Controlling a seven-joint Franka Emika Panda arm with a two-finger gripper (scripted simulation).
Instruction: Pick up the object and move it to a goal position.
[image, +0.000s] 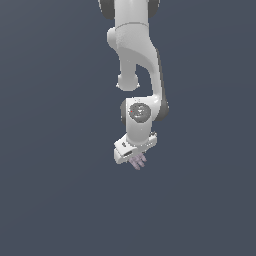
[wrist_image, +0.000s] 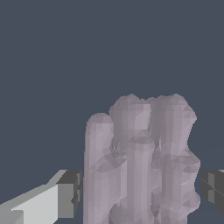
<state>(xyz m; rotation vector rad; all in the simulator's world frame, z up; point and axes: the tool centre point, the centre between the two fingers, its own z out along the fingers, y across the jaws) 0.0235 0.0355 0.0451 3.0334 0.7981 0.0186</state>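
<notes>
seen from the wrist, closest in: two dark finger pads (wrist_image: 70, 192), one on each side of the object (wrist_image: 140, 162), with a narrow strip of background showing between each pad and the object's outer ridges. cannot tell from this whether the pads press on it or merely flank it. white finger body visible behind the nearer pad.

between the pads: pale lilac-pink object, several parallel ridged strips standing side by side, rounded tips pointing away from the wrist, one outer strip shorter than the rest. reaches well past the fingertips.

beyond the tips: only flat dark blue-grey background, no edge, wall or surface visible on any side.

from the exterior view: gripper (image: 136, 161) pointing down and tilted toward the exterior view's right, white hand block slanted, lilac strips of the object (image: 138, 161) poking out just below it, much narrower than the hand. fingers too small here to judge their gap.

above the gripper: round wrist joint with a dark grey disc facing the camera, then the white arm (image: 137, 50) rising nearly straight up, bending slightly toward the exterior view's right at the elbow link and leaving the picture at the top.

open room all around the gripper: plain background below, left and right, nothing near.
</notes>
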